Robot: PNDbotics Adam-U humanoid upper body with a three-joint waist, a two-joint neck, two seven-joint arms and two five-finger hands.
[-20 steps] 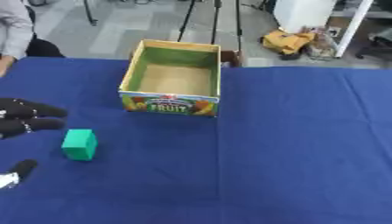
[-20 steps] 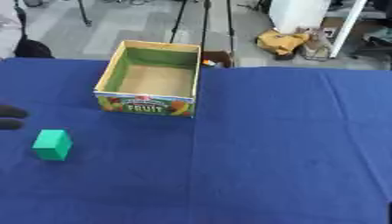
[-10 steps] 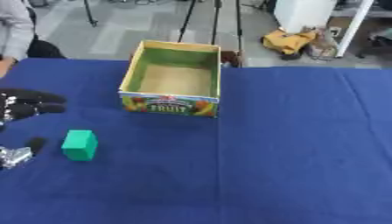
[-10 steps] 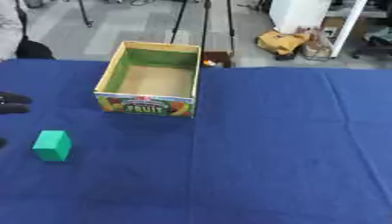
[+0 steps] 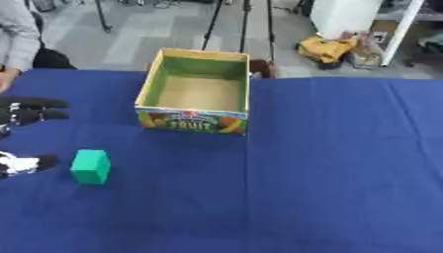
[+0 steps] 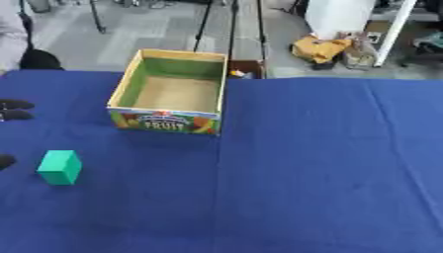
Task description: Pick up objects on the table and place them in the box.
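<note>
A green block (image 5: 91,167) stands on the blue table (image 5: 329,163) at the left. My left hand (image 5: 24,113) is at the left edge, its black fingers (image 5: 45,104) stretched out above the block and its thumb (image 5: 30,163) just left of it. The hand is open and apart from the block. An open cardboard fruit box (image 5: 200,92) with a green inside stands beyond the block, with nothing in it. My right hand shows in neither view.
A person's sleeve (image 5: 16,34) shows at the far left edge of the table. Behind the table are tripod legs (image 5: 246,20) and a yellow bag (image 5: 325,49) on the floor.
My left hand has moved a little forward; about as much of it shows now. The block and the box have stayed put.
</note>
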